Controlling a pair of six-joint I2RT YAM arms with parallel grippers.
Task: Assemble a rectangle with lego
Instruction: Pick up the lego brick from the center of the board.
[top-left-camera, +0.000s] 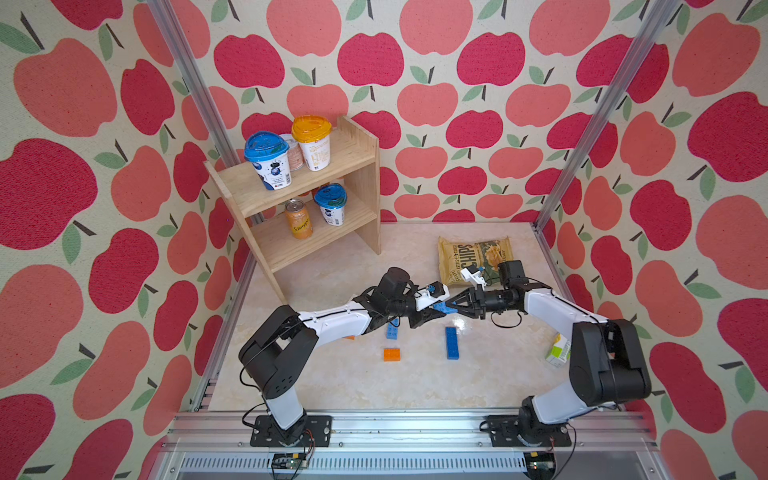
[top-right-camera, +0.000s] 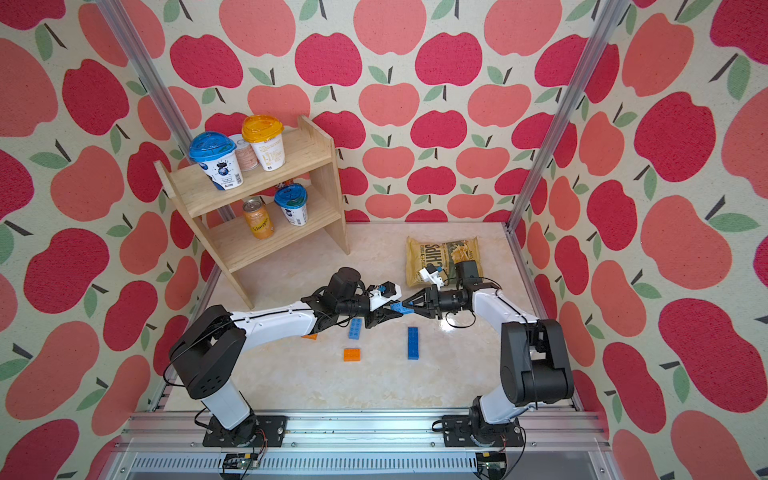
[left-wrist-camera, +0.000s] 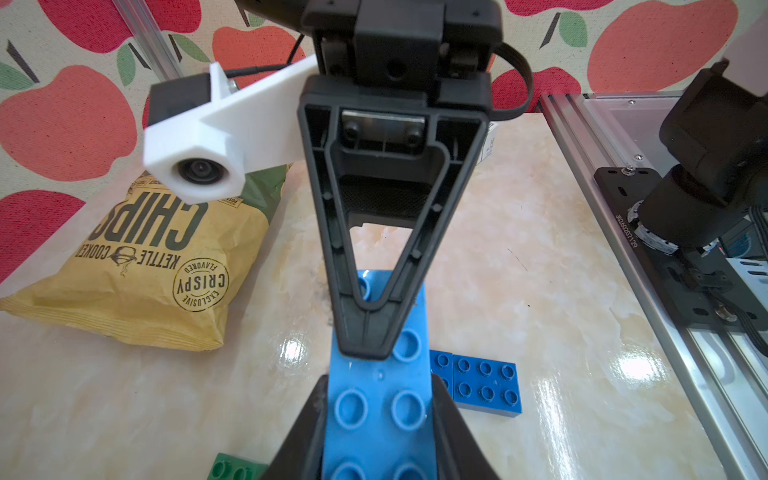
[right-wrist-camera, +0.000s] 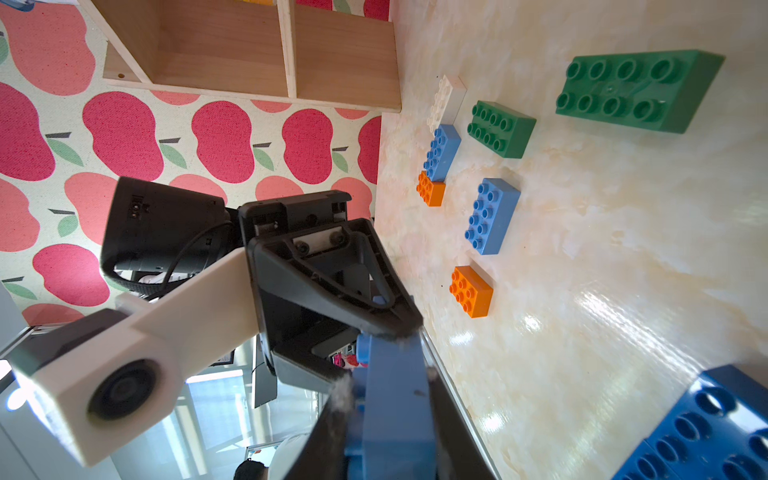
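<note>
A light-blue lego brick (top-left-camera: 443, 308) hangs above the table's middle, gripped from both ends. My left gripper (left-wrist-camera: 379, 386) is shut on its long sides, studs facing the camera. My right gripper (right-wrist-camera: 388, 382) is shut on its other end, seen edge-on. The two grippers meet tip to tip in both top views. On the table lie a long dark-blue brick (top-left-camera: 451, 342), a light-blue brick (top-left-camera: 392, 331) and an orange brick (top-left-camera: 391, 354). The right wrist view also shows two green bricks (right-wrist-camera: 636, 89), a white brick (right-wrist-camera: 446, 99), another blue one (right-wrist-camera: 442, 151) and another orange one (right-wrist-camera: 431, 193).
A wooden shelf (top-left-camera: 357, 166) with cups and a can stands at the back left. A chips bag (top-left-camera: 469, 253) lies at the back right, just behind the right wrist. A small green-and-white carton (top-left-camera: 558, 351) sits by the right arm.
</note>
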